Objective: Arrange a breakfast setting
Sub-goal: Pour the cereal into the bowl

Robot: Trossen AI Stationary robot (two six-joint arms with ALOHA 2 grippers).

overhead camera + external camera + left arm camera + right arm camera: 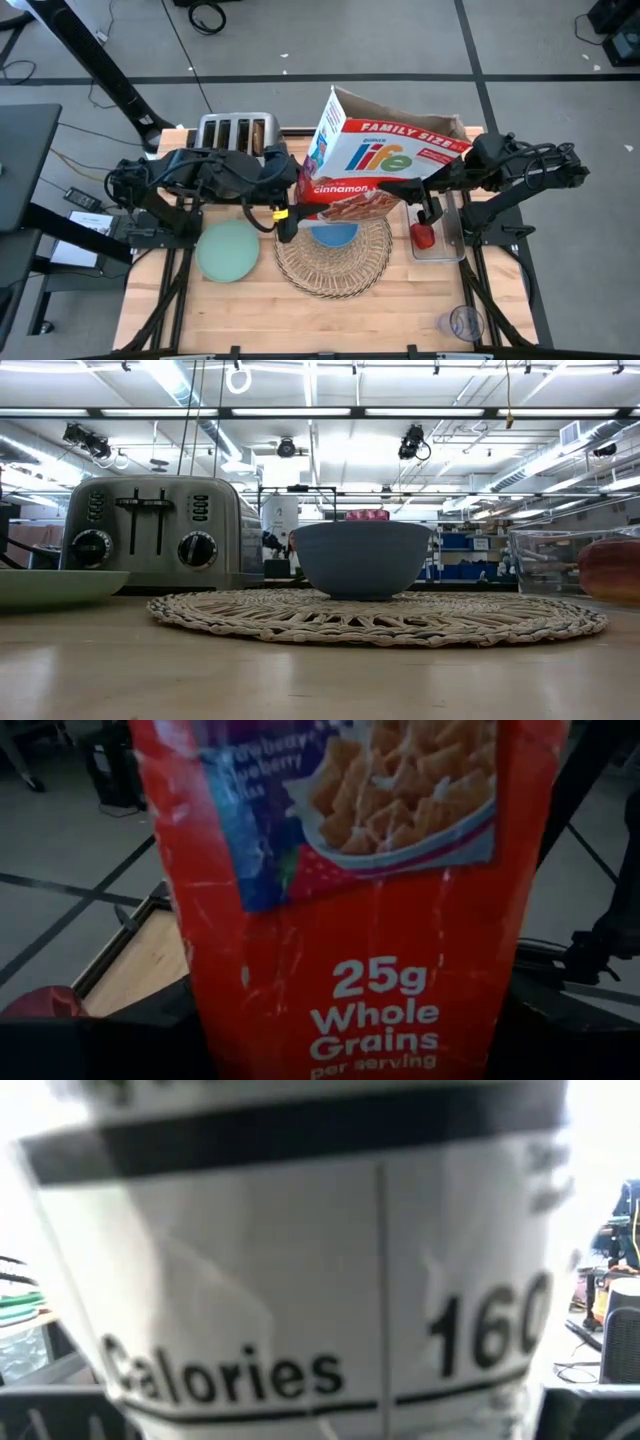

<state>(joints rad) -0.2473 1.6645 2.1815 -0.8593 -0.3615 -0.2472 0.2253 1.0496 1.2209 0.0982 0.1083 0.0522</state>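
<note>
A family-size cereal box point(375, 155) hangs tilted over the blue bowl point(335, 237), its open top point(400, 108) toward the far edge. The bowl stands on the round wicker placemat point(335, 268); both also show in the low view, bowl point(362, 558) and placemat point(380, 618). My left gripper point(285, 222) is at the box's left side and my right gripper point(425, 205) at its right side, only the right one shut on it. A pale green plate point(228, 250) lies left of the mat. A small red fruit point(424, 236) lies in the clear tray point(447, 245). No spoon shows. My left gripper is open around the box's red side panel point(330, 1020), which stands between the two dark fingers point(150, 1040). It comes level from the table's left. The box is lifted clear above the bowl, tilted. My right gripper holds the box by its nutrition panel point(330, 1370), which stands between its two fingers point(60, 1415). It comes level from the table's right. The fingertips themselves lie below the picture's edge.
A silver toaster point(235, 130) stands at the far left, a brown slice in one slot point(262, 130). A translucent cup point(465, 322) stands near the front right corner. Bare wood lies along the near edge point(330, 325).
</note>
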